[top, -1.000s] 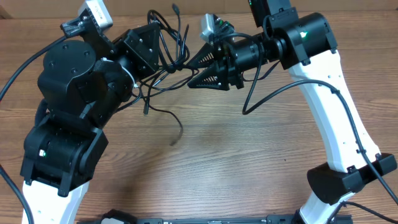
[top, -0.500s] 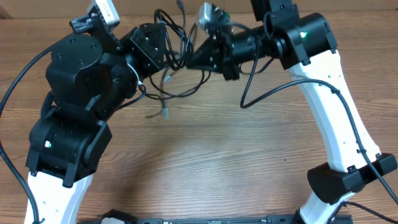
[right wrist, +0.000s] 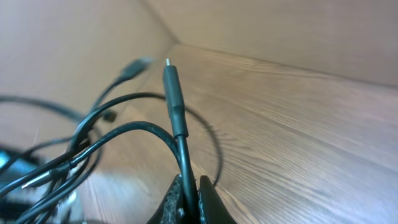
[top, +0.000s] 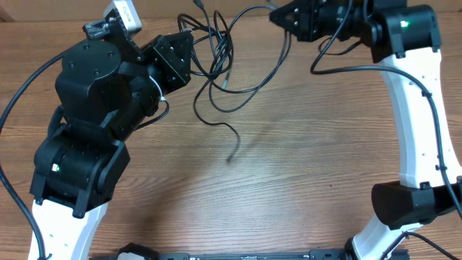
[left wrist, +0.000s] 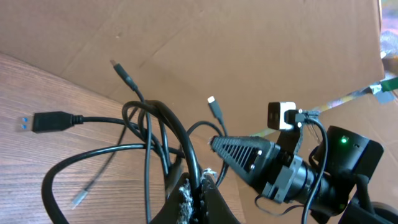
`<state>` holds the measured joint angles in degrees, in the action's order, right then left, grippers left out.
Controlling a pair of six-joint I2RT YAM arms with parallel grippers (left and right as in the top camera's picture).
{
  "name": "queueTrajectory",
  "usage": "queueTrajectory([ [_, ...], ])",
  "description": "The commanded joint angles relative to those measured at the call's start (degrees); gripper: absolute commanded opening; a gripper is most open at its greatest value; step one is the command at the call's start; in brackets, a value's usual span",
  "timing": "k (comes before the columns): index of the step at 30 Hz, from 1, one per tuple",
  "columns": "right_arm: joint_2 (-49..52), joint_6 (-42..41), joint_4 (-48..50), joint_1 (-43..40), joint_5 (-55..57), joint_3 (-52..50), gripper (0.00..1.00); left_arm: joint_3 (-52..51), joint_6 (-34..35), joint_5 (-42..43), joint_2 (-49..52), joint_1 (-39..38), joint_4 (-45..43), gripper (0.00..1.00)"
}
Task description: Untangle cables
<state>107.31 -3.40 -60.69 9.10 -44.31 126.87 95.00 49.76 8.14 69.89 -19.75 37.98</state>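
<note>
Noted overhead, cables strung between the closed left gripper and the closed right gripper, slack loops drooping below the jaws over the wooden table; at left wrist, jaws clamped on the bundle, cardboard wall beyond; at right wrist, jaws pinching one cord just beneath its plug.

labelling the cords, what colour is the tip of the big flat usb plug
Blue, on a black USB plug; clearest in the left wrist view.

Black cables; brown wood-grain table.
</note>
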Motion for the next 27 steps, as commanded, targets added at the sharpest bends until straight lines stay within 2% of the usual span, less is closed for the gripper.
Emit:
queueTrajectory([
  [1, -0.42, -10.27, -0.04, -0.83, 8.33, -0.15, 0.04, 1.64, -1.99, 0.24, -0.26, 0.24, -0.31, 0.04],
  [4, -0.42, -16.65, -1.55, -0.83, 18.03, -0.15, 0.04, 1.64, -2.03, 0.26, -0.26, 0.24, -0.28, 0.04],
  [8, -0.42, -20.5, -4.68, -0.83, 26.56, -0.15, 0.04, 1.64, -2.78, 0.28, -0.26, 0.24, -0.24, 0.04],
  [9, -0.42, -20.39, -5.05, -0.83, 26.67, -0.15, 0.13, 1.66, -3.1, 0.28, -0.26, 0.24, -0.26, 0.04],
  [11, -0.42, -20.17, -5.9, -0.83, 26.6, -0.15, 0.65, 1.64, -3.08, 0.35, -0.26, 0.24, -0.24, 0.04],
  [14, -0.42, -15.56, -6.21, -0.83, 22.82, -0.15, 0.93, 1.64, -3.15, 0.52, -0.26, 0.24, -0.26, 0.04],
  [16, -0.42, -12.15, -6.29, -0.81, 18.62, -0.15, 1.0, 1.64, -4.33, 1.22, -0.26, 0.24, -0.28, 0.04],
  [19, -0.42, -4.02, -6.56, -0.81, 7.67, -0.15, 1.0, 1.64, -7.48, 3.04, -0.26, 0.24, -0.09, 0.04],
  [24, -0.42, 13.4, -11.02, -0.48, -13.22, -0.15, 1.0, 1.64, -8.02, 4.74, -0.26, 0.24, 1.22, 0.04],
  [27, -0.42, 23.71, -16.87, 0.37, -18.38, -0.15, 1.0, 1.64, -10.58, 7.21, -0.26, 0.24, 1.18, 0.04],
])
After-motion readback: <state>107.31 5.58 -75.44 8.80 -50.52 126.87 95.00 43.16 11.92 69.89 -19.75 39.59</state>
